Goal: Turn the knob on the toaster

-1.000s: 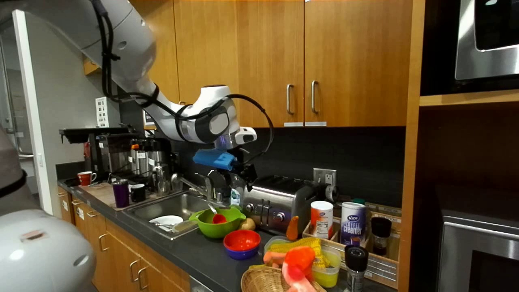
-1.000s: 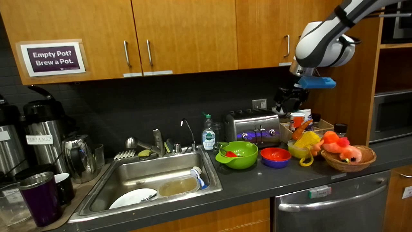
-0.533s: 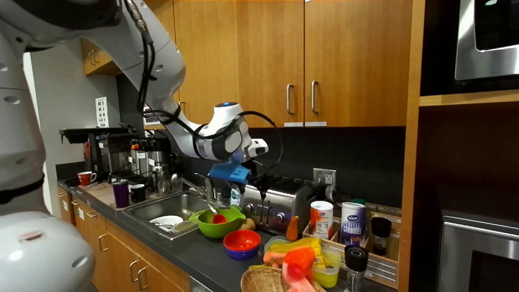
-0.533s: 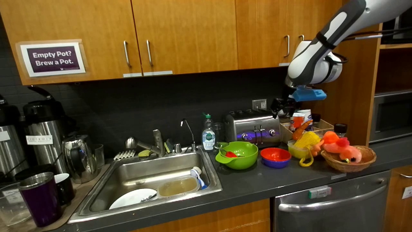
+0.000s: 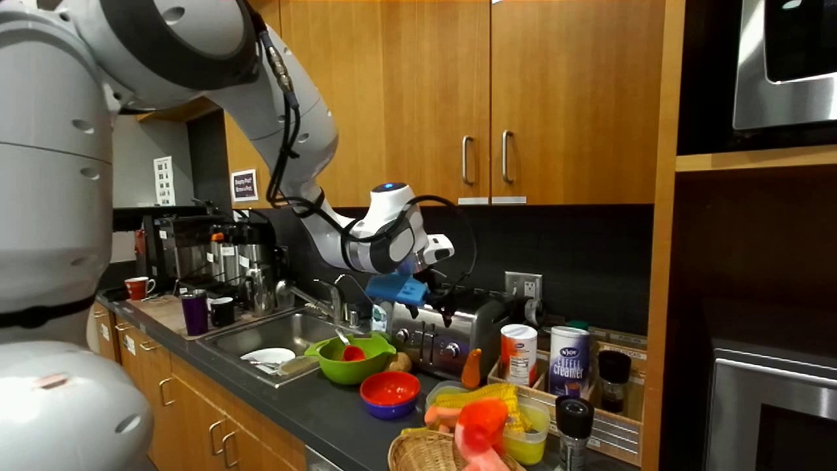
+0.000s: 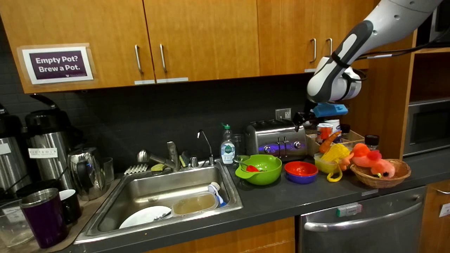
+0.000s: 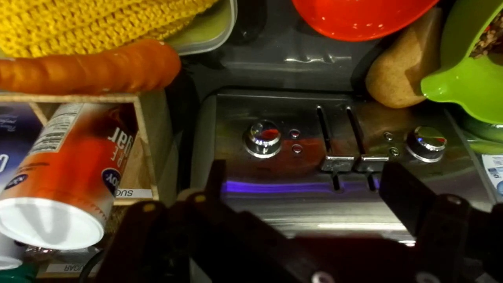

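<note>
The shiny silver toaster point(image 7: 283, 210) stands against the dark wall, visible in both exterior views. From the wrist I see its front face with two round chrome knobs: a left-hand knob point(image 7: 263, 139) and a right-hand knob point(image 7: 426, 144). Two levers point(image 7: 338, 163) sit between them. My gripper point(image 7: 305, 165) is open above the toaster, its dark fingers wide apart with nothing held. In the wrist view the left-hand knob lies beyond the fingertips, within the span between them. An exterior view has the gripper point(image 5: 430, 316) over the toaster's upper front edge.
Beside the toaster, a wooden organizer point(image 5: 608, 418) holds a sugar canister point(image 7: 74, 169) and creamer. A toy carrot point(image 7: 90, 68), red bowl point(image 6: 301, 168), green bowl point(image 6: 263, 168) and brown potato-like item point(image 7: 401, 67) sit close in front. Cabinets point(image 6: 200, 35) hang overhead.
The arm has swung and come down toward the toaster, rightward in an exterior view and leftward in an exterior view from elsewhere. The gripper is now lower; the toaster and bowls have not moved.
</note>
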### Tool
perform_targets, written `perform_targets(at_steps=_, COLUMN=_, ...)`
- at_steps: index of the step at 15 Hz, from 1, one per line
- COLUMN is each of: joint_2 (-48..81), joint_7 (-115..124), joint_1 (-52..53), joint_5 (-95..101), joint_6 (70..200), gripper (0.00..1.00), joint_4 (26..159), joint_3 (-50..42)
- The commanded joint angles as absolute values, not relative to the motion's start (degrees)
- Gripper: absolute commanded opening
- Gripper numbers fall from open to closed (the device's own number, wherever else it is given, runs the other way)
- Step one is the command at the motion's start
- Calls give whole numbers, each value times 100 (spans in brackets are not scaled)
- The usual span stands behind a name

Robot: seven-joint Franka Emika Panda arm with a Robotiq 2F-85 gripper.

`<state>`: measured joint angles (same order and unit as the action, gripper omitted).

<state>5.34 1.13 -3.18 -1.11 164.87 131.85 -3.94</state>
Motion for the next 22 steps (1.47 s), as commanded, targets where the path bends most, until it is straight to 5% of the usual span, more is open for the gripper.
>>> perform_targets(at_steps=1, joint_2=580, joint_7=49, joint_1=-331, joint_5=-141, joint_6=16475, gripper=100, joint_4=13107, joint_3=-370)
perform_targets(at_steps=14, joint_2=988, joint_7=-261, joint_1=-456, joint_5=-570, joint_6=16994, gripper=100, joint_4=12861, joint_3=-306)
perform_targets(at_steps=22, joint_2=1152, joint_7=-1952, joint_1=-1050, joint_5=-2567, joint_6=15878, gripper=100, joint_4=12192, joint_3=432)
